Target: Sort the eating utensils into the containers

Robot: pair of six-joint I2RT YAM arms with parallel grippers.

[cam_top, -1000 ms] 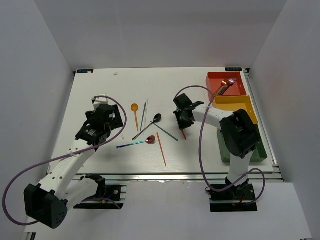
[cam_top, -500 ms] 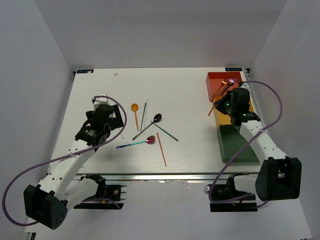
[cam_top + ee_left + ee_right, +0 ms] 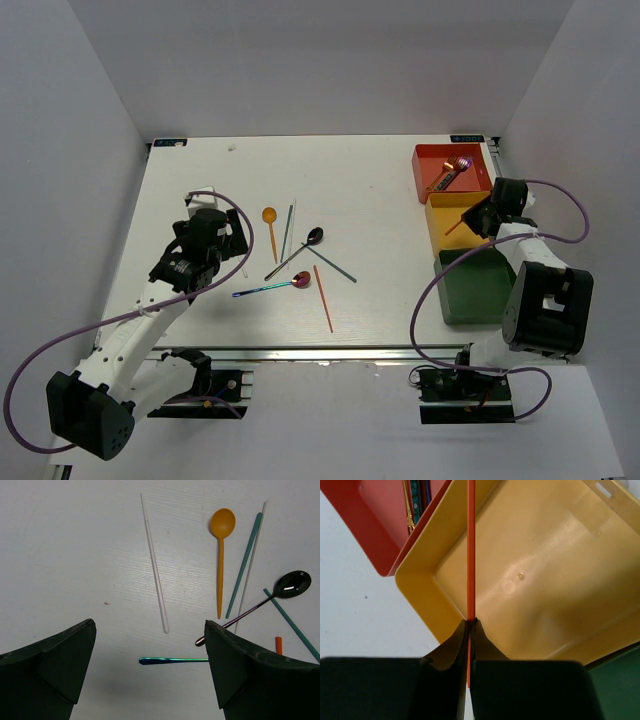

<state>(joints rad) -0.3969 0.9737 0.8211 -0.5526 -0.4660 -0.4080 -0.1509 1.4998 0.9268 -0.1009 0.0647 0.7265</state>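
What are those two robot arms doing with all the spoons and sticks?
They are sorting the eating things into colored trays. The right pincer is pinched shut on an orange chopstick and holds it over the yellow tray. A few utensils already lie in the red tray next to it. The left pincer hangs wide open, holding nothing, above the spoons and chopsticks lying loose on the table.

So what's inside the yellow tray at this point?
Only bare floor shows in the yellow tray. The orange chopstick is pinched in the right gripper and held over it, not lying inside. The gripper covers the tray's near corner.
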